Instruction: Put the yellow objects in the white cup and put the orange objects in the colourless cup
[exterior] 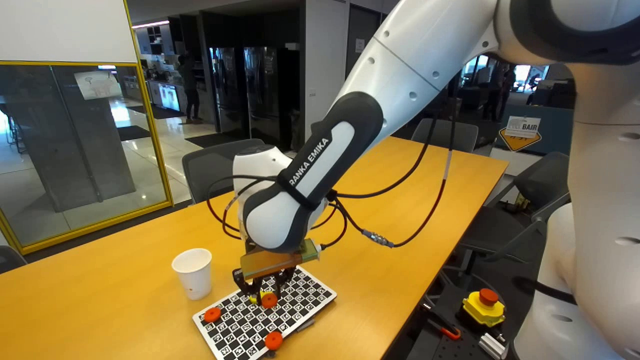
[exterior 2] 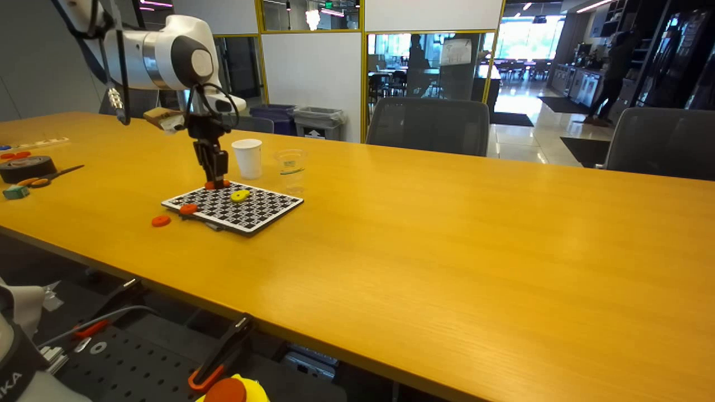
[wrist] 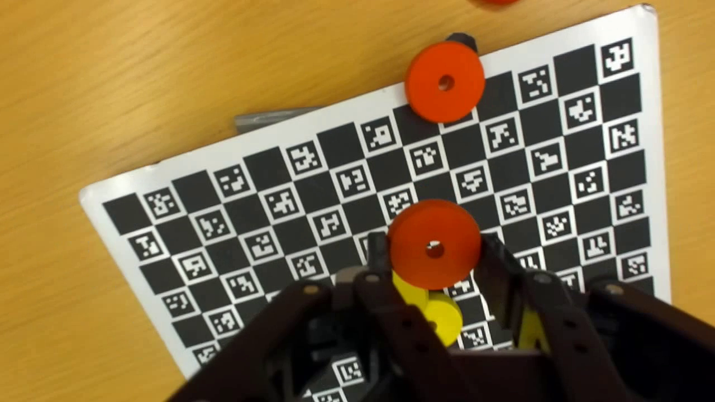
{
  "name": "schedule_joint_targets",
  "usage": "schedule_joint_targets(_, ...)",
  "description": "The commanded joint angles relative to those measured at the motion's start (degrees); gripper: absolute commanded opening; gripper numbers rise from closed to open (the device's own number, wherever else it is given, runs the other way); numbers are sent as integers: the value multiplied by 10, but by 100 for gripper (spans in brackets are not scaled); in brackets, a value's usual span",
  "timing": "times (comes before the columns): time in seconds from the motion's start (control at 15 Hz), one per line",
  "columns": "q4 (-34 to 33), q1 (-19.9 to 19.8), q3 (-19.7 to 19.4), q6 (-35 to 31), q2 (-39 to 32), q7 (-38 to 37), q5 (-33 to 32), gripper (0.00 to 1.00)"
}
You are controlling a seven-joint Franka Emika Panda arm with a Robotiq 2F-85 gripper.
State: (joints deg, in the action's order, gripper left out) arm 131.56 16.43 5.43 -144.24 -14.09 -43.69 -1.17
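While pincer [wrist: 435, 248] clasps an orange disc [wrist: 434, 223] flat over ChArUco board [wrist: 503, 173], clear cup [exterior 2: 291, 167] prob. next.
In an exterior view, it's w/ white cup [exterior 2: 247, 159] on same side of pincer, but farther off, nr board edge.

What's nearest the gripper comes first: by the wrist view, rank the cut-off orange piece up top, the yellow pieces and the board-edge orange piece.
1. Yellow pieces: below, on the board, partly hidden by the gripper.
2. Board-edge orange piece: straight above.
3. Cut-off orange piece: above and right, off the board.
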Motion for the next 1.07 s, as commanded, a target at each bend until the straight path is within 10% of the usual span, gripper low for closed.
schedule_joint_targets(0.0,-25,-13,-1,61,58,7,-5,23)
schedule_joint_targets(1.0,-259,-95,-30,149,-61,167,9,23)
